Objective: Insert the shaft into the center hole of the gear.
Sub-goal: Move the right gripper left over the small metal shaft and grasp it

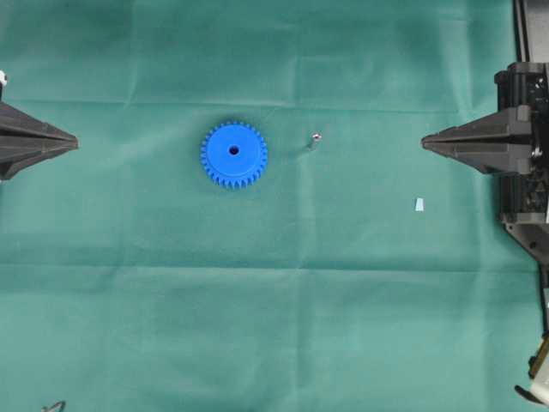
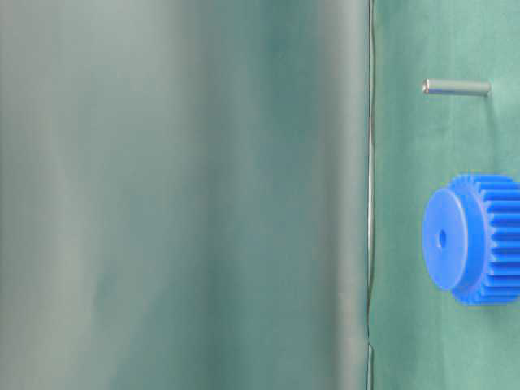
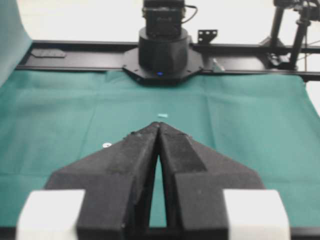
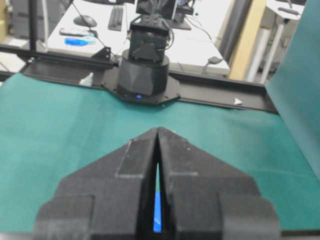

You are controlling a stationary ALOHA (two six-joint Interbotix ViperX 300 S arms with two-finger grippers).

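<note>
Two black pincers sit at the far sides of the green surface (image 1: pixel 283 326), and both are shut tight with nothing in them. The left pincer (image 1: pixel 75 142) points in from the left edge, and the right pincer (image 1: pixel 423 142) points in from the right edge. Between them lies the blue gear (image 1: pixel 233 154), flat, with its center hole (image 1: pixel 233 150) facing up. The shaft (image 1: pixel 314 140) rests near the gear, not touching it, toward the right pincer. One small pale scrap (image 1: pixel 419 204) lies closer to the right side.

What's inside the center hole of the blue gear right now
Nothing shows inside it. The center hole of the gear looks dark and empty, and the shaft stands apart on the green cloth. The hole's bottom cannot be seen.
</note>
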